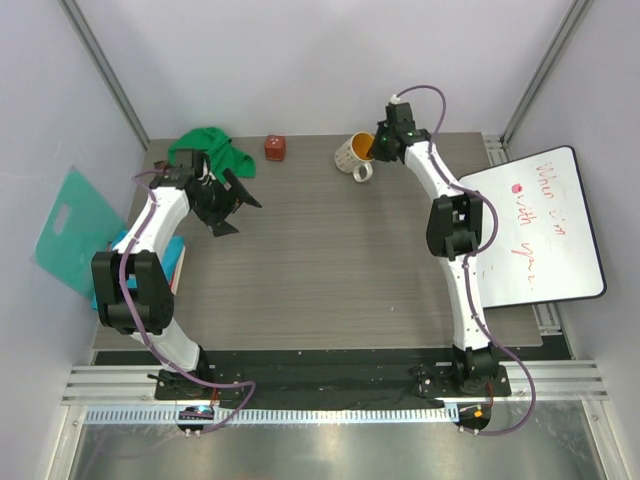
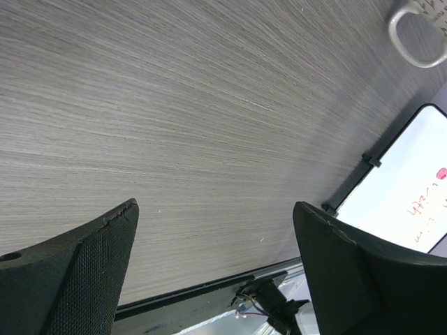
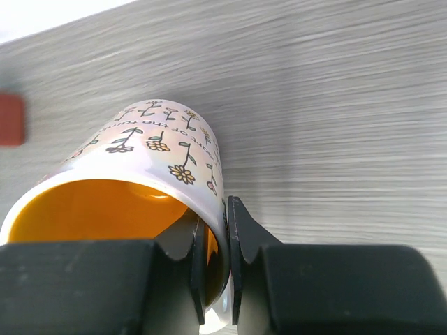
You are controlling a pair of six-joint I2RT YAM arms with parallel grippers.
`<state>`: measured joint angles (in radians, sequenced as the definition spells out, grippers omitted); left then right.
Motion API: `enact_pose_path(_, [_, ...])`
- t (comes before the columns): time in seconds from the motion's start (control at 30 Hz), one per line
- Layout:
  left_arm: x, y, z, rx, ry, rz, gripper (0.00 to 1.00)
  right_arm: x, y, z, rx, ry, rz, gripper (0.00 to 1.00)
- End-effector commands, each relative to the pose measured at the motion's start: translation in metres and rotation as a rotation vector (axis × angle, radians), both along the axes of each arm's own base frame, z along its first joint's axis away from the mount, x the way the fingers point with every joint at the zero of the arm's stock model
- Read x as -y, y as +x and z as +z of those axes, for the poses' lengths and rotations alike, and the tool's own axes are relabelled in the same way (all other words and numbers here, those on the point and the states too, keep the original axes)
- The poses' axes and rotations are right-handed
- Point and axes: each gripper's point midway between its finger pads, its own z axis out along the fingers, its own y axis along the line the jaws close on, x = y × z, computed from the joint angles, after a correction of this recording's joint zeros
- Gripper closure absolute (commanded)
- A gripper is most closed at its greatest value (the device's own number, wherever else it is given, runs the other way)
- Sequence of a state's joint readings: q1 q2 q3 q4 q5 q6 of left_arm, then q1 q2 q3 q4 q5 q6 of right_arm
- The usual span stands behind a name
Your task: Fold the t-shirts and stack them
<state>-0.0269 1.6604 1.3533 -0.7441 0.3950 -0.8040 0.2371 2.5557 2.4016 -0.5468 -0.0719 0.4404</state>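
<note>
At the far left a teal board (image 1: 72, 232) leans at the wall. Beside it the blue t-shirt (image 1: 100, 296) lies at the edge of the bench (image 1: 330, 260), mostly hidden under your left arm (image 1: 150, 225). The green t-shirt (image 1: 205, 147) sits crumpled in the back left corner. Your left jaws are spread wide and empty over bare bench, just in front of it. Further right sits a small red block (image 1: 275, 148), then a flowered mug (image 3: 150, 150), tilted over. Your right jaws pinch its rim, one inside, one outside. A whiteboard (image 1: 535, 225) lies at the right.
</note>
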Motion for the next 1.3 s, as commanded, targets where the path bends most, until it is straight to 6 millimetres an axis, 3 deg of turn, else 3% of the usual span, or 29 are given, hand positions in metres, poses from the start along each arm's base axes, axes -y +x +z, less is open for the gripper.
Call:
enact_pose_path(0.0, [0.001, 0.002, 0.002, 0.015, -0.022, -0.006, 0.09, 0.07, 0.0, 0.067, 0.068, -0.144, -0.12, 0.99])
enact_pose_path(0.23, [0.0, -0.001, 0.001, 0.01, -0.019, 0.001, 0.09, 0.121, 0.004, 0.104, 0.111, -0.16, -0.194, 0.99])
enact_pose_path(0.4, [0.001, -0.001, 0.0, 0.005, -0.024, 0.003, 0.09, 0.156, 0.003, 0.116, 0.127, -0.193, -0.238, 0.99])
enact_pose_path(0.63, [0.001, -0.003, -0.002, 0.0, -0.024, 0.003, 0.09, 0.188, 0.004, 0.127, 0.145, -0.233, -0.33, 0.99])
enact_pose_path(1.0, [0.0, -0.005, 0.0, 0.005, -0.015, 0.003, 0.09, 0.213, 0.007, 0.167, 0.255, -0.306, -0.451, 0.99])
enact_pose_path(1.13, [0.0, -0.005, 0.0, 0.007, -0.014, 0.004, 0.09, 0.214, 0.009, 0.166, 0.256, -0.304, -0.449, 0.98])
enact_pose_path(1.2, [-0.001, -0.006, 0.0, 0.005, -0.015, 0.006, 0.09, 0.214, 0.009, 0.162, 0.248, -0.304, -0.446, 0.86])
enact_pose_path(1.27, [0.0, -0.007, -0.001, 0.002, -0.014, 0.004, 0.09, 0.216, 0.009, 0.155, 0.235, -0.305, -0.443, 0.85])
